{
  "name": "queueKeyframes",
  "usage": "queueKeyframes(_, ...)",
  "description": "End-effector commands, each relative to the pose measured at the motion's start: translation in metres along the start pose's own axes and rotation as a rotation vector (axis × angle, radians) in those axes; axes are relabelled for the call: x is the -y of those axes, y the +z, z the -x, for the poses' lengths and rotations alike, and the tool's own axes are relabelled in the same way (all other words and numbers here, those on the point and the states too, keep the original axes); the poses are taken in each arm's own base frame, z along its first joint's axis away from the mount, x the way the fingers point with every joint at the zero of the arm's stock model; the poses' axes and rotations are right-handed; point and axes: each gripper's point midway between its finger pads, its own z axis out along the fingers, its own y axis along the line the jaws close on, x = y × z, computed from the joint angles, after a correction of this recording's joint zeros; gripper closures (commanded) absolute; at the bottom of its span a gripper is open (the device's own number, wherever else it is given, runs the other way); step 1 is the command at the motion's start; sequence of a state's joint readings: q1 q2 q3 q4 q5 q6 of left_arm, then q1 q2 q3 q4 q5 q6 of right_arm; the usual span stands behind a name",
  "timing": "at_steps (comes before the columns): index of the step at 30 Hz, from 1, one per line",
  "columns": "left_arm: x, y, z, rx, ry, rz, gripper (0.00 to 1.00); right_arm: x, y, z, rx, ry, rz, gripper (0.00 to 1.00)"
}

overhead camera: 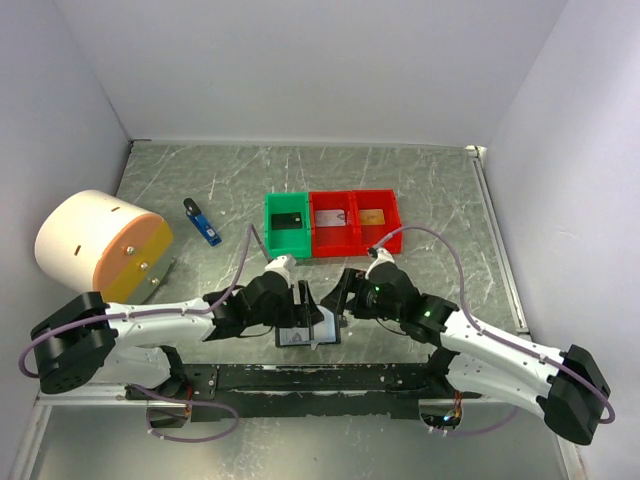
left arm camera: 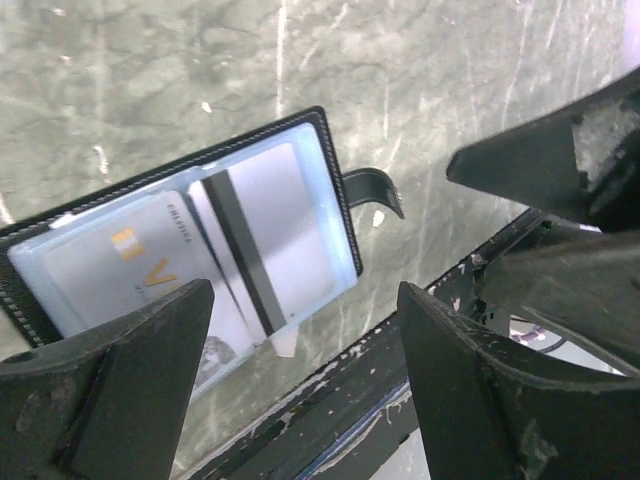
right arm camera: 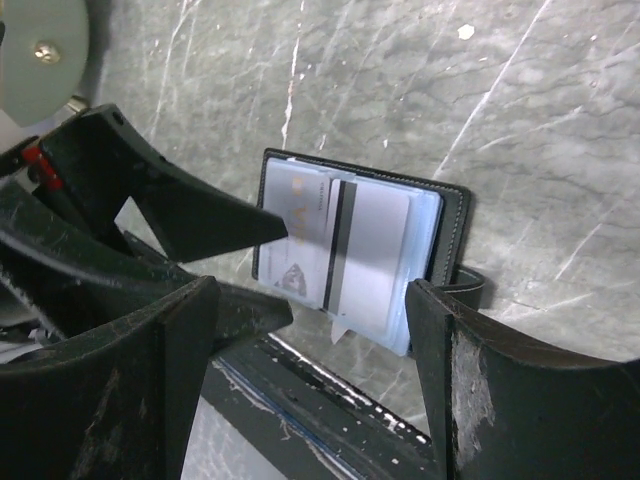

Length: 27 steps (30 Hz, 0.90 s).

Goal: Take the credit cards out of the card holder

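The card holder [overhead camera: 308, 336] lies open on the table by the near edge, black with pale blue sleeves [left arm camera: 330, 215]. Silvery credit cards [left arm camera: 260, 235] sit in its sleeves, one showing a black stripe [right arm camera: 338, 245], another a gold chip [left arm camera: 124, 242]. My left gripper [left arm camera: 305, 300] hovers open over the holder's far half, nothing between its fingers. My right gripper [right arm camera: 312, 295] stands open just right of the holder, also holding nothing. In the top view the left gripper [overhead camera: 305, 306] and right gripper [overhead camera: 340, 292] face each other over the holder.
At the back stand a green bin [overhead camera: 270, 240] holding a black card [overhead camera: 289, 220] and two red bins [overhead camera: 354, 243] with a grey card [overhead camera: 331, 216] and an orange-gold card [overhead camera: 372, 217]. A blue stick [overhead camera: 203, 224] and a white-orange drum [overhead camera: 100, 245] lie left. A black rail [left arm camera: 330, 400] edges the table.
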<state>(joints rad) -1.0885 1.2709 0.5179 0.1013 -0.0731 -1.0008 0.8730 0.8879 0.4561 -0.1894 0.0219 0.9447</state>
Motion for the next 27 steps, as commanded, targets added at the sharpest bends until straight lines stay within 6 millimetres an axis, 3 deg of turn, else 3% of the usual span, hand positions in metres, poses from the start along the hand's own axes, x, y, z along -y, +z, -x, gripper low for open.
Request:
queueKeyframes(1, 0.009, -0.011, 0.009, -0.008, 0.016, -0.032, 0.13, -0.014, -0.004, -0.001, 0.002, 0.052, 0.086, 0.24)
queueKeyframes(6, 0.004, -0.021, 0.028, 0.023, -0.002, -0.036, 0.02, -0.023, -0.007, 0.012, 0.039, 0.04, 0.092, 0.22)
queueKeyframes(15, -0.01, -0.047, 0.085, 0.131, -0.047, 0.008, 0.0, -0.032, -0.011, 0.084, 0.24, -0.032, -0.093, 0.21)
queueKeyframes(18, -0.015, -0.054, 0.088, 0.146, -0.06, 0.042, 0.0, -0.042, -0.001, 0.097, 0.258, -0.075, -0.088, 0.21)
queueKeyframes(23, -0.013, -0.06, 0.087, 0.155, -0.065, 0.026, 0.01, -0.038, 0.017, 0.104, 0.18, -0.062, -0.13, 0.21)
queueKeyframes(27, -0.009, -0.059, 0.082, 0.124, -0.039, -0.004, 0.03, -0.028, 0.015, 0.113, 0.178, -0.063, -0.153, 0.22)
